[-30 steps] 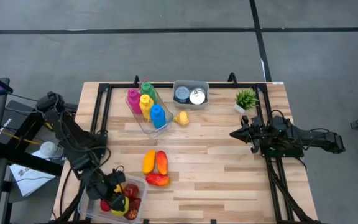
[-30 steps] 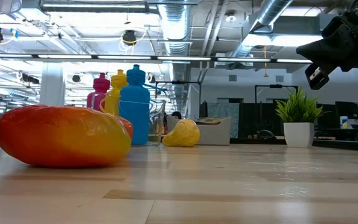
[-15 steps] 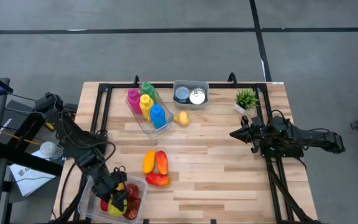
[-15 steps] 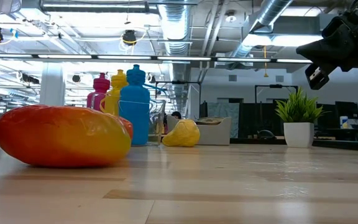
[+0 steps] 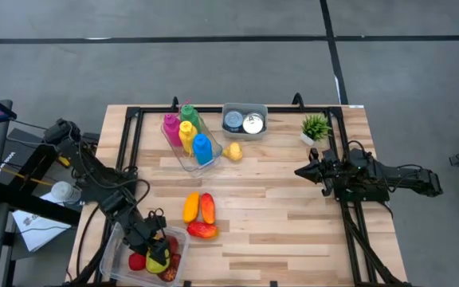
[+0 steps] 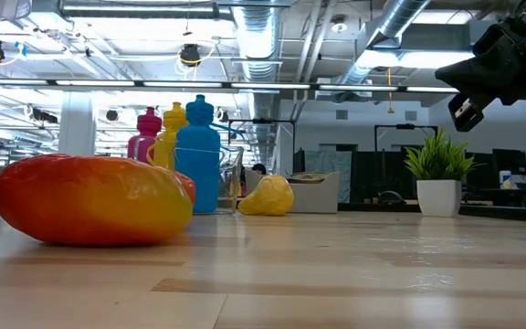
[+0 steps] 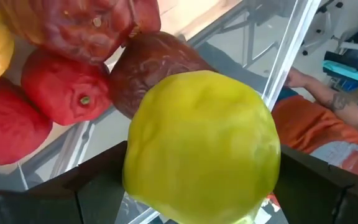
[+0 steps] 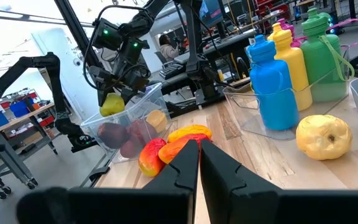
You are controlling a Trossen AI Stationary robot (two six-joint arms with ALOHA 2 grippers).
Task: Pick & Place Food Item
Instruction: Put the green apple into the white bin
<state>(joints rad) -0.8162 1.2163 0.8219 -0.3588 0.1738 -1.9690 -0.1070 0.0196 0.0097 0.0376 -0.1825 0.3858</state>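
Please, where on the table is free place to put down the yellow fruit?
Bare wood lies between the three peppers and the right gripper, and along the near edge right of the clear bin. The far edge is crowded: bottle tray, grey tub, plant. The left gripper holds the yellow fruit.

2 arms, 4 bottles (image 5: 186, 134) in 1 clear tray, 1 grey bin (image 5: 244, 122) holding 2 cans, 1 potted plant (image 5: 315, 127), 1 yellow pear (image 5: 232, 151), 3 orange-red fruits (image 5: 200, 214) on table, 1 clear fruit bin (image 5: 178, 236)

A wooden table (image 5: 277, 207) carries a clear bin (image 5: 115, 253), bottle tray (image 5: 188, 162), three peppers (image 5: 200, 214) and a potted plant (image 5: 315, 127).
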